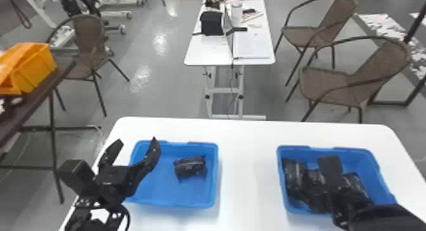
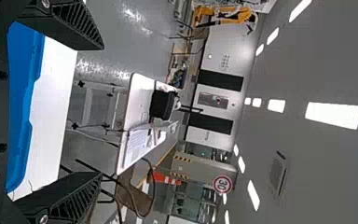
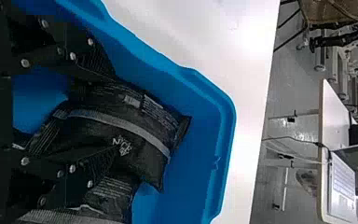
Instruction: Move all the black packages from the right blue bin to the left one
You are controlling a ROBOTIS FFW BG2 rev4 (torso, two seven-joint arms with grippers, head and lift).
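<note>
In the head view my left gripper [image 1: 137,142] stands open over the left side of the left blue bin [image 1: 210,182]; the left wrist view shows the same empty gripper [image 2: 101,111]. One black package [image 1: 190,166] lies in that bin. My right gripper [image 1: 340,200] is down in the right blue bin [image 1: 374,160], among several black packages [image 1: 294,171]. In the right wrist view the right gripper [image 3: 120,112] has its fingers apart around a black package [image 3: 154,135], the lower finger overlapping it. Another package [image 3: 116,191] lies against it.
Both bins stand on a white table [image 1: 247,170], with a gap between them. Beyond its far edge are a smaller white table [image 1: 209,52] and brown chairs [image 1: 332,84]. At the far left an orange bin [image 1: 35,67] stands on a dark table.
</note>
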